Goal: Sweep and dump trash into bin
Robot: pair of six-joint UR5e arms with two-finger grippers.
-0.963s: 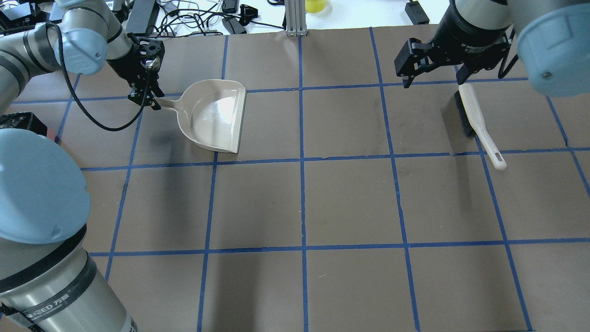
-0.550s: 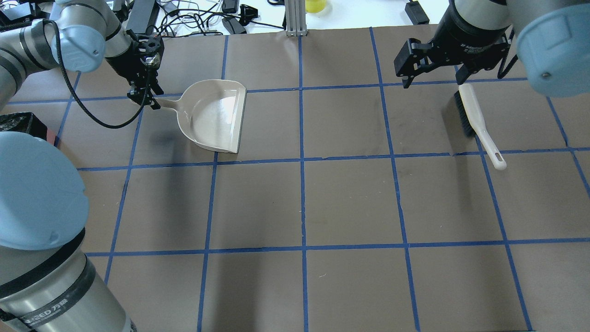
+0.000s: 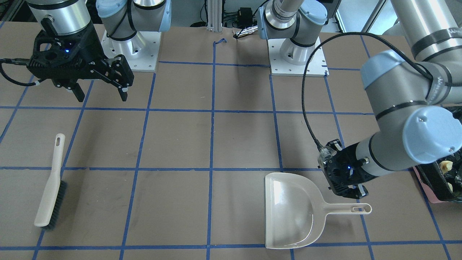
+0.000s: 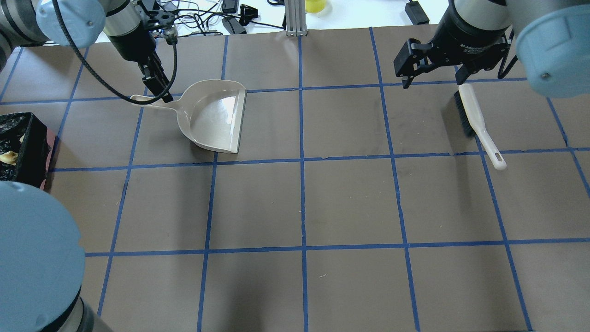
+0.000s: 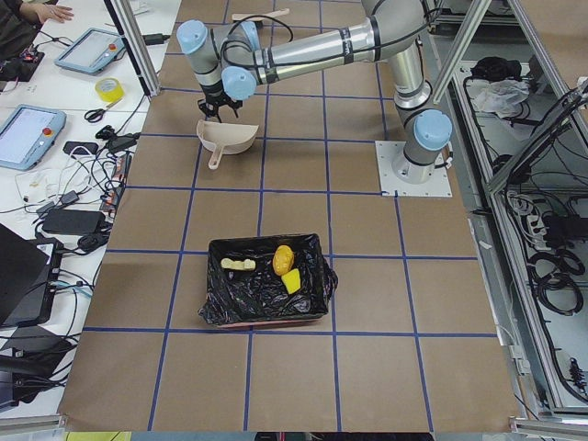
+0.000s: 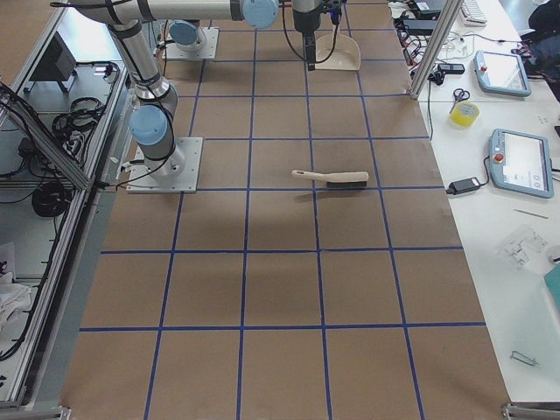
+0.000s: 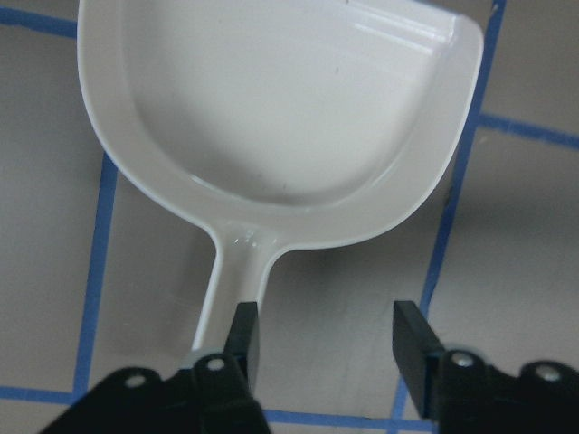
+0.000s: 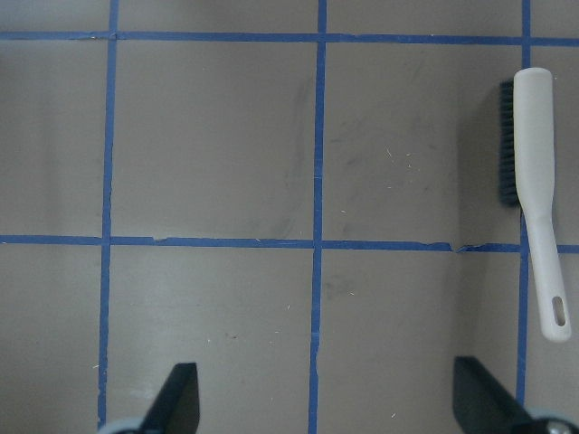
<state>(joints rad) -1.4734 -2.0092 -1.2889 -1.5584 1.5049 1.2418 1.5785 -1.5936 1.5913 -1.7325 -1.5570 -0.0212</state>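
Note:
The black-lined bin (image 5: 266, 294) holds the trash: a golden-brown lump (image 5: 284, 258), a yellow wedge (image 5: 292, 281) and a tan croissant piece (image 5: 237, 265). The bin shows at the left edge of the overhead view (image 4: 25, 143) and the right edge of the front view (image 3: 438, 182). The beige dustpan (image 4: 214, 115) lies empty on the table. My left gripper (image 4: 154, 80) hangs open just above its handle (image 7: 226, 280), holding nothing. My right gripper (image 4: 433, 82) is open and empty, above the table beside the far end of the brush (image 4: 477, 122).
The brush (image 3: 52, 184) lies flat, bristles on its side. Brown paper with blue tape lines covers the table (image 4: 350, 203). Cables and devices lie beyond the far edge (image 4: 207, 18). The arm bases (image 3: 296, 54) stand at the robot's side.
My left gripper has come up off the end of the dustpan handle and moved toward the middle of the table. The dustpan stays put. The right arm has not moved.

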